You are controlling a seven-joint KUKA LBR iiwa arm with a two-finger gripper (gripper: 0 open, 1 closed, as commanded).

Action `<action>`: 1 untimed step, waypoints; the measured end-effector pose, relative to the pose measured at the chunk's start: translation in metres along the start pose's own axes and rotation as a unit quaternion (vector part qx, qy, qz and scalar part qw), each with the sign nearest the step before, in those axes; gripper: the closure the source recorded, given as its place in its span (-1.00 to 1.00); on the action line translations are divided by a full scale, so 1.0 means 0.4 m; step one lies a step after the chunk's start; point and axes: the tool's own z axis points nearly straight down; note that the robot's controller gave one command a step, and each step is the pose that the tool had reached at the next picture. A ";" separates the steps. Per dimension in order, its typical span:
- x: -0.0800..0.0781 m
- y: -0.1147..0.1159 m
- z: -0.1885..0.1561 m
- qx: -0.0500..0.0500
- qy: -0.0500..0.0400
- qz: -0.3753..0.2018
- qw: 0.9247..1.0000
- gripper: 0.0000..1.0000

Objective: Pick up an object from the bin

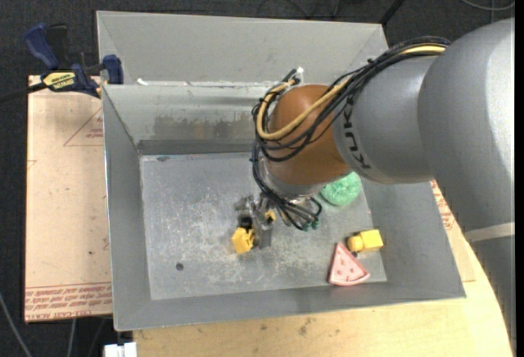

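My gripper (255, 223) hangs low over the middle of the bin floor, under the orange cover. A small yellow block-like toy with a dark mark (242, 240) lies right at its tip, touching or just below it; whether it sits between the fingers I cannot tell. A pink watermelon-slice wedge (346, 266) lies near the front right. Next to that wedge is a small yellow toy piece (365, 242).
A green crumpled thing (342, 190) lies at the right of the bin floor, partly hidden by the arm. The arm and its cables cover the bin's right and back. The left half of the floor is bare scratched metal.
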 end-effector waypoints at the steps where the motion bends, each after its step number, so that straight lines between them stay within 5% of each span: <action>1: 0.025 -0.022 -0.473 0.002 -0.005 0.000 1.000 1.00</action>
